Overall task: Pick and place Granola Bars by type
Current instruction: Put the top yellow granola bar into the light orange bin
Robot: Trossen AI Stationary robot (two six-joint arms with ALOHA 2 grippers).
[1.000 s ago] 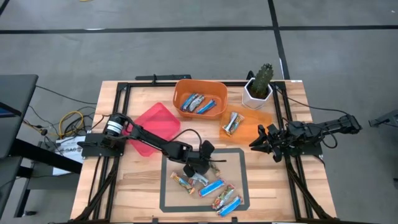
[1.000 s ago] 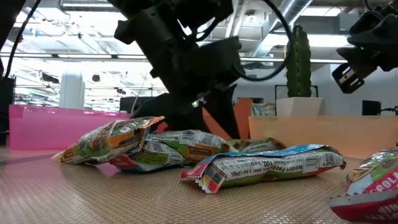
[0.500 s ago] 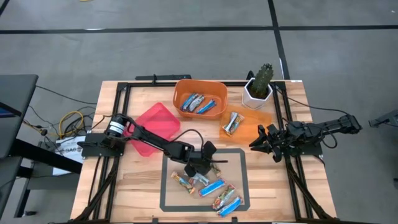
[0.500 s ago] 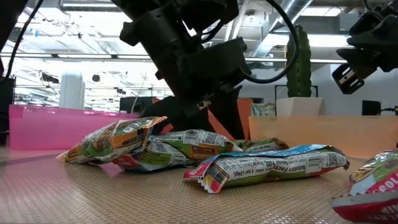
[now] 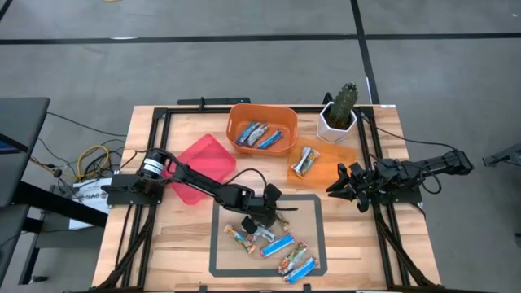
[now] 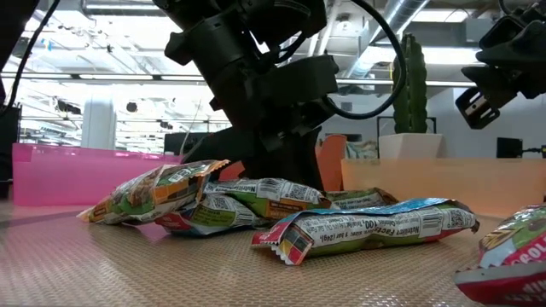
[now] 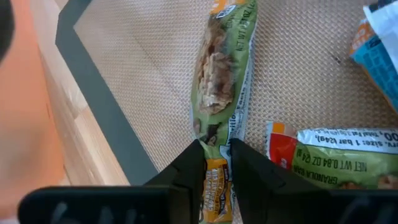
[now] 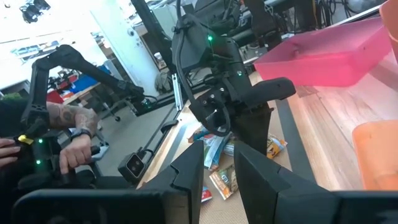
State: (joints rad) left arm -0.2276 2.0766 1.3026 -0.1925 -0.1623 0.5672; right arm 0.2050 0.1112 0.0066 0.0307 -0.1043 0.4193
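Note:
Several Granola Bars [image 5: 277,244] lie on the mat inside the black-taped rectangle, some blue and white, some multicoloured. My left gripper [image 5: 264,218] stands over the far part of this heap, shut on a green-wrapped bar [image 7: 224,74]. My right gripper [image 5: 338,185] hovers at the table's right, beside the flat orange tray [image 5: 326,172]; its fingers [image 8: 186,168] stand a narrow gap apart with nothing between them. The orange bin [image 5: 262,122] at the far side holds blue and silvery bars. The tray holds one bar [image 5: 305,160]. My left gripper pinches the green-wrapped bar between its two fingers near one end [image 7: 214,171]. The fingers come from above, pointing down, and lie across the bar. The bar rests flat on the mat, its other end stretching away from the fingers.
A pink bin [image 5: 203,167] stands at the left behind the mat. A cactus in a white pot [image 5: 339,114] is at the far right corner. A person's hands [image 8: 74,146] show in the room beyond the table's left edge.
My left gripper has come down a little onto the heap and has shut on the green-wrapped bar. The bars beside it have shifted slightly.

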